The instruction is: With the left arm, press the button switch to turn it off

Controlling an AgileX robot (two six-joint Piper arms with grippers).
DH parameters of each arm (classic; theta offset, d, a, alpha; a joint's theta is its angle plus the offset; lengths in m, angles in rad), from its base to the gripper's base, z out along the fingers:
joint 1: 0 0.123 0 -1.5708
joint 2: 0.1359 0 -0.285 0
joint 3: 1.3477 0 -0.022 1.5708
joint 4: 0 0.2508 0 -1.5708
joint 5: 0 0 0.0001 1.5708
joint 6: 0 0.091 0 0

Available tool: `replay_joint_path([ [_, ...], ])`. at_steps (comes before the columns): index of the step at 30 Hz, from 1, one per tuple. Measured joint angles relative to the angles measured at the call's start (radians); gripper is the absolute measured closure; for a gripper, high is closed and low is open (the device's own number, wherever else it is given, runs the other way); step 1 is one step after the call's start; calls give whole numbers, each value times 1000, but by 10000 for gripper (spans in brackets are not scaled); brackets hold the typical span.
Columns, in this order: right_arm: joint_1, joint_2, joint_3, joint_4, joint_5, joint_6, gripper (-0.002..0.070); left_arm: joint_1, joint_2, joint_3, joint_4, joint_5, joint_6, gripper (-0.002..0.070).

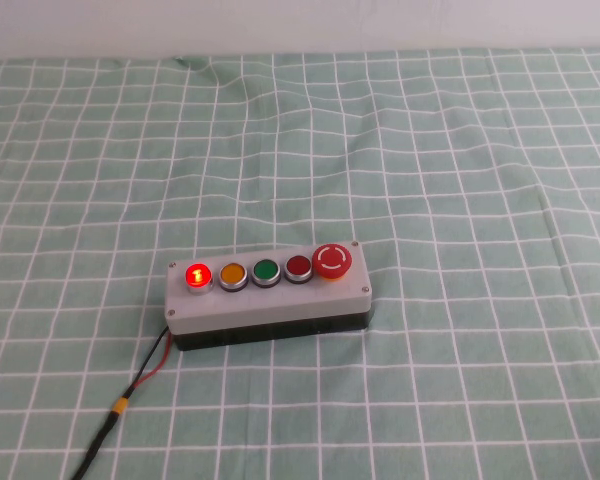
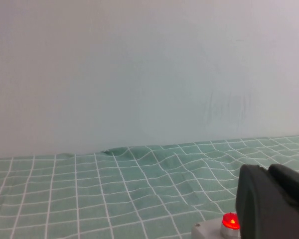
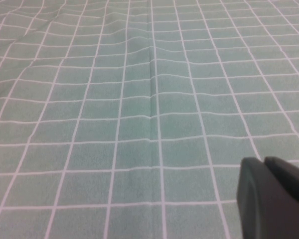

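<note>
- High view is showing a grey button box (image 1: 270,300) sitting on a green checked cloth (image 1: 460,150), a little toward seven o'clock from the middle of the picture.
- At the nine o'clock end of the box, the button switch (image 1: 197,275) is glowing bright red, so it is not off yet.
- Going along the row toward three o'clock, an orange button (image 1: 231,274), a green button (image 1: 266,271), a darker red button (image 1: 298,267) and a big red mushroom button (image 1: 332,261) are sitting side by side.
- A red and black wire (image 1: 145,375) is running off toward seven o'clock.
- Only a bit of the left arm is showing here.
- Left wrist view is showing the left gripper (image 2: 271,201) as a black shape near the glowing button, not touching it; I cannot tell how wide it is.
- Right wrist view is showing the right gripper (image 3: 271,199) over bare cloth, well away from the box; I cannot tell its opening either.
- I think the job is just starting: the left arm is needing to come over the glowing button and push straight down.
</note>
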Motion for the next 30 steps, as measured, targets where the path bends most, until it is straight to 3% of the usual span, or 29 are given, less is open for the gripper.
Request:
replay_joint_path([
  [8, 0, 0, 0, 0, 0, 0, 694, 0, 0, 0, 0, -32, 0, 677],
  [16, 0, 0, 0, 0, 0, 0, 694, 0, 0, 0, -4, -439, -52, 677],
  [18, 0, 0, 0, 0, 0, 0, 694, 0, -2, -15, -4, -473, -67, 677],
  [23, 0, 0, 0, 0, 0, 0, 694, 0, -2, -165, -4, -374, -78, 677],
  [30, 0, 0, 0, 0, 0, 0, 694, 0, 54, -426, -4, -71, -78, 677],
])
